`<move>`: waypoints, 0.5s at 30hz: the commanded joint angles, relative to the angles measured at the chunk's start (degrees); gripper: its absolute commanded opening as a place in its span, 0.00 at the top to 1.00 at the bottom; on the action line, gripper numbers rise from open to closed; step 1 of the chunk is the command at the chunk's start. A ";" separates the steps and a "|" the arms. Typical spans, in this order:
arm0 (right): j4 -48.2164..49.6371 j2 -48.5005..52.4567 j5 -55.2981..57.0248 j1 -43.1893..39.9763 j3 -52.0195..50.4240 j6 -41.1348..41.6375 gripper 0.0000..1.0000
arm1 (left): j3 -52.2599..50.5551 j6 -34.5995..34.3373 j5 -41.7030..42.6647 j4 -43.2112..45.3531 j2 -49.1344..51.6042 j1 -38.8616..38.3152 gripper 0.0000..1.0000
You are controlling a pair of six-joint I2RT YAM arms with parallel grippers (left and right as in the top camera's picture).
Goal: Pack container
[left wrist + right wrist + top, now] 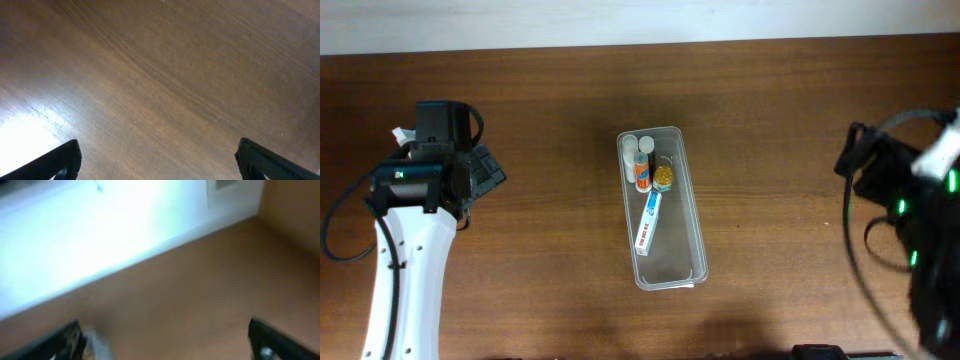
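The clear rectangular container (694, 238) lies in the middle of the table in the overhead view. Inside it are a white-capped bottle with an orange label (642, 168), another small white bottle (628, 150), a yellow-capped item (663, 178) and a flat white-and-blue carton (649, 222). My left gripper (485, 170) is open and empty over bare wood at the left; its fingertips show in the left wrist view (157, 160). My right gripper (860, 165) is at the far right, open and empty, seen blurred in the right wrist view (165, 340).
The wooden table (540, 280) reaches to a white wall (620, 20) along the back edge. The right wrist view shows the wall (100, 240) and table, and a faint pale shape (95, 342) by its left finger.
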 commanded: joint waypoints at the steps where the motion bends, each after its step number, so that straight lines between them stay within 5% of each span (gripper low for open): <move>1: 8.07 -8.13 -0.26 -0.31 -15.69 -7.85 0.02 | 0.50 0.24 0.26 -0.07 -0.70 0.24 0.01; 15: 21.90 -39.50 -0.09 -0.33 -58.29 -7.78 0.02 | 0.50 0.24 0.24 -0.07 -0.70 0.24 0.01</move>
